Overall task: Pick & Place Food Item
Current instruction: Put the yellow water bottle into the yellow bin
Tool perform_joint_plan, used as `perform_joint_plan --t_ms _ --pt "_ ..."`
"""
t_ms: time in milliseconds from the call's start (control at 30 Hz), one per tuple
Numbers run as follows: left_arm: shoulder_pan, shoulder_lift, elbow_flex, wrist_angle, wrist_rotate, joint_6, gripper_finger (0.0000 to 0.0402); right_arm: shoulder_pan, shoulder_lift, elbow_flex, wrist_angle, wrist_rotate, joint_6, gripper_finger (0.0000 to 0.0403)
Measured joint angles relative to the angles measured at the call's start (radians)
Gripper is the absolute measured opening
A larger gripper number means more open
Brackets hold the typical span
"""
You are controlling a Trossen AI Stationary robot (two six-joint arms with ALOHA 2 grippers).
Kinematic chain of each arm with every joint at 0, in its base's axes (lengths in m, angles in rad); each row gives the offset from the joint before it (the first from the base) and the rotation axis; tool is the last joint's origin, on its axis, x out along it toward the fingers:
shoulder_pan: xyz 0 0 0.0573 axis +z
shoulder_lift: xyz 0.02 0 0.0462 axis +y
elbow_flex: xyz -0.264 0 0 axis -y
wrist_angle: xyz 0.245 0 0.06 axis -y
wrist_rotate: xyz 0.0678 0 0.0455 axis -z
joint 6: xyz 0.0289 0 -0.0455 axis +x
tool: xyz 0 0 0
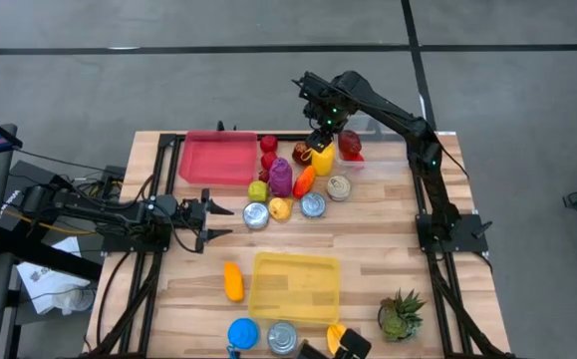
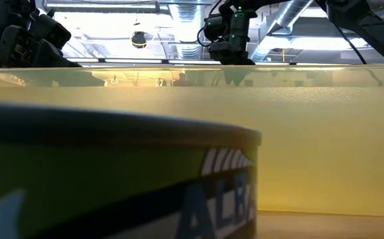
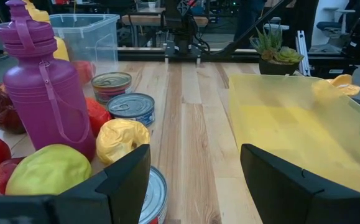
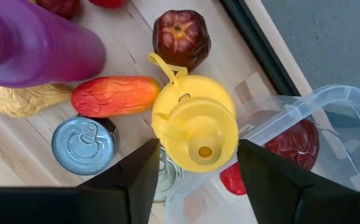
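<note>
Wood table (image 1: 368, 239): carrying the whole spread, with the food crowded at its far middle so either arm can reach.
Yellow bin (image 1: 295, 286): sitting empty at the near side, probably the drop spot.
Red tray (image 1: 215, 158): lying at the far left.
Left gripper (image 1: 211, 221): waiting low, fingers parted, gripping nothing.
Right gripper (image 4: 195, 163): hanging straight above the yellow bottle (image 4: 194, 122), fingers straddling its cap without touching, likely lining up a grasp.
Orange pepper (image 4: 115, 95): lying just beside that bottle.
</note>
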Motion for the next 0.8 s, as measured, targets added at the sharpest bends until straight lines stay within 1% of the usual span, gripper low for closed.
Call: perform_joint_plan --t_ms 100,233,567,800 --pt "0.0 0.0 0.0 0.0 0.003 0.0 0.0245 0.0 0.0 0.0 0.0 0.009 -0.013 0.0177" --pt "0.0 0.0 0.0 0.0 0.003 0.0 0.0245 0.008 0.0 0.0 0.0 0.048 -0.019 0.0142" --pt "0.0 0.0 0.0 0.0 0.003 0.0 0.0245 0.015 -0.006 0.003 0.0 0.052 -0.043 0.0011" --pt "0.0 0.0 0.0 0.0 -0.001 0.0 0.0245 0.019 -0.003 0.002 0.001 0.049 -0.044 0.0"
